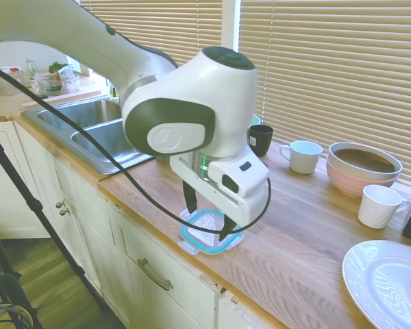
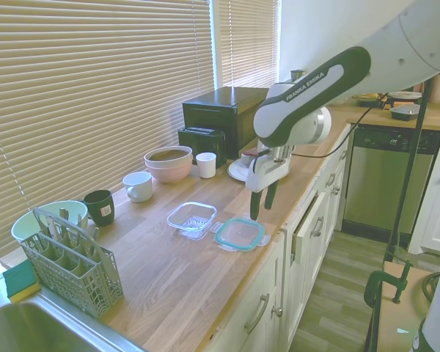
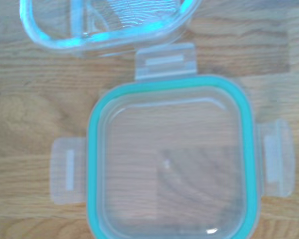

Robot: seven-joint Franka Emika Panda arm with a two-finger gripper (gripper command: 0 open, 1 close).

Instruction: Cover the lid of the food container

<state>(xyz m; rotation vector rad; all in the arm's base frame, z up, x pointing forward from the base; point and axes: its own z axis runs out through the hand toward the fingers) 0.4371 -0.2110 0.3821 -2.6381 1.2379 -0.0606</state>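
Bright daylight through blinds (image 2: pixel 95 88); wrist view soft, slightly blurred; exterior edges distorted.

The lid (image 3: pixel 172 159) is clear plastic with a teal rim seal and four see-through tabs; the wood grain shows through it. The food container (image 2: pixel 192 218) is colourless and transparent, with a ribbed pattern on its base. The bench (image 2: pixel 176 271) is warm honey-brown wood with darker streaks of grain. The claw (image 2: pixel 260 204) has black fingers under a white body.

A pink bowl (image 2: pixel 169 164) has a dark brown inside, and two white mugs (image 2: pixel 138 186) stand by it. Another mug (image 2: pixel 100 207) is black. The mint-green bowl (image 2: pixel 38 220) sits behind a grey cutlery basket (image 2: pixel 70 265). The white plate (image 1: pixel 387 288) is glossy. The blinds (image 2: pixel 88 88) are tan slats in horizontal stripes.
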